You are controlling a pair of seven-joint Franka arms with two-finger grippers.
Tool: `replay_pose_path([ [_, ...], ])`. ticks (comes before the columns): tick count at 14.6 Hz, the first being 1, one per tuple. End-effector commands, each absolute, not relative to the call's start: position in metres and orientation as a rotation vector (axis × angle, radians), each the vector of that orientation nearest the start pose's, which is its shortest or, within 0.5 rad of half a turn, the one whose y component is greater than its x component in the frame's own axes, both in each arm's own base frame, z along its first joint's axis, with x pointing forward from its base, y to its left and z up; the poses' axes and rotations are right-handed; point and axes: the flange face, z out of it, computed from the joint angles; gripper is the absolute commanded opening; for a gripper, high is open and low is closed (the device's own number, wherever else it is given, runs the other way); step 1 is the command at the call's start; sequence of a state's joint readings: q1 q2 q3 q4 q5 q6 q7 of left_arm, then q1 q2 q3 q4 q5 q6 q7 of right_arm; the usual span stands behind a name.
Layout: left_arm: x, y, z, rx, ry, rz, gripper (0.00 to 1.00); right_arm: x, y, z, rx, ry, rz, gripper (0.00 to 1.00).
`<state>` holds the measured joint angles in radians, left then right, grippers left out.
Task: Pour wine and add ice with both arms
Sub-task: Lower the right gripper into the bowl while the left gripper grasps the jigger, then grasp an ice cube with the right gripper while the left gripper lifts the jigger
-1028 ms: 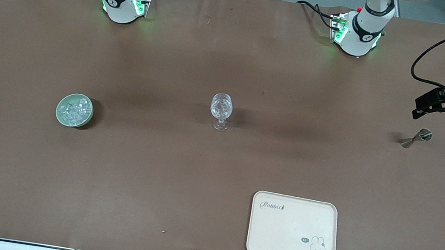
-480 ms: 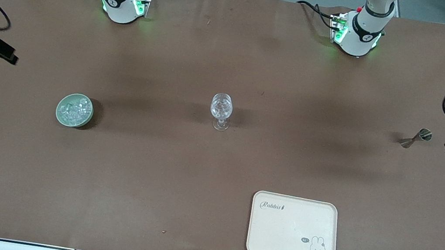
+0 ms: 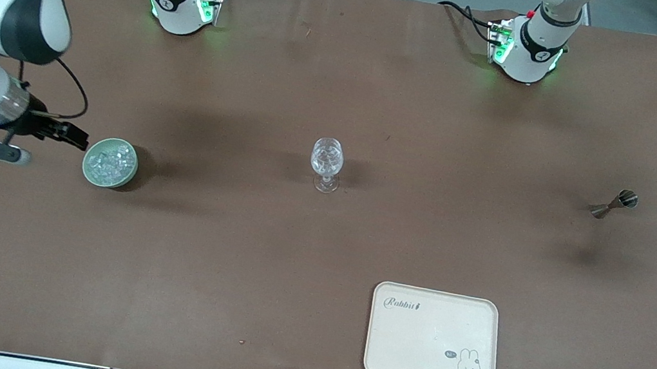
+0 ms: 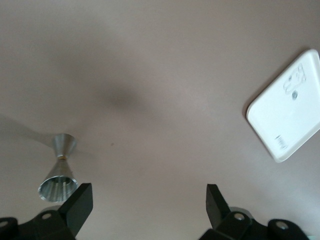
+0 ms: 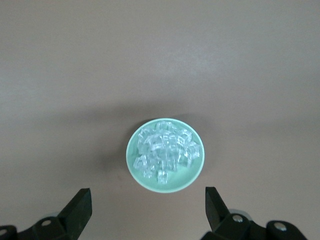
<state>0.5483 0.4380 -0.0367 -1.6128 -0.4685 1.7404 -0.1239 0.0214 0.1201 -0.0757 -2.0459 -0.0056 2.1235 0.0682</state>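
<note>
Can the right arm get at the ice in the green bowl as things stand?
Probably yes: the right hand, open, is up beside the bowl, and nothing covers the ice or stands nearby.

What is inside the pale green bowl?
The pale green bowl holds a heap of clear ice cubes. The bowl's bottom is covered by the heap, so anything beneath cannot be seen.

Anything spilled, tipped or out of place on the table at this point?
No: the metal jigger stands upright toward the left arm's end of the table. No spill shows. The ice sits heaped in its green bowl, and the wine glass stands upright.
</note>
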Motion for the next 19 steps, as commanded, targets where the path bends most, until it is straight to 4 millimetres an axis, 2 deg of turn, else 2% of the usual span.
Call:
replay_pose_path([
  [1, 0.579, 0.307, 0.321, 2.216, 1.225, -0.378, 1.0, 0.55, -0.03, 0.327, -3.16, 0.162, 0.014, 0.99],
  [3, 0.574, 0.314, 0.296, 2.134, 1.328, -0.447, 1.0, 0.545, -0.032, 0.292, -3.167, 0.15, -0.032, 0.92],
  [6, 0.556, 0.338, 0.256, 2.018, 1.428, -0.519, 1.0, 0.542, -0.032, 0.277, -3.182, 0.13, -0.008, 0.72],
  [7, 0.552, 0.341, 0.241, 1.98, 1.447, -0.558, 1.0, 0.542, -0.032, 0.27, -3.182, 0.128, -0.013, 0.69],
  [9, 0.541, 0.346, 0.22, 1.923, 1.459, -0.619, 1.0, 0.539, -0.033, 0.253, -3.183, 0.131, -0.01, 0.67],
  [11, 0.534, 0.341, 0.203, 1.874, 1.483, -0.713, 1.0, 0.537, -0.033, 0.242, -3.183, 0.13, -0.003, 0.67],
  [13, 0.523, 0.347, 0.191, 1.813, 1.524, -0.771, 1.0, 0.534, -0.032, 0.238, -3.184, 0.123, 0.012, 0.66],
  [15, 0.521, 0.346, 0.181, 1.774, 1.531, -0.794, 1.0, 0.532, -0.032, 0.231, -3.184, 0.124, 0.033, 0.64],
  [17, 0.511, 0.356, 0.174, 1.726, 1.545, -0.801, 1.0, 0.531, -0.032, 0.228, -3.183, 0.124, 0.043, 0.64],
  [19, 0.504, 0.351, 0.16, 1.696, 1.514, -0.87, 1.0, 0.53, -0.032, 0.223, -3.184, 0.126, 0.051, 0.64],
])
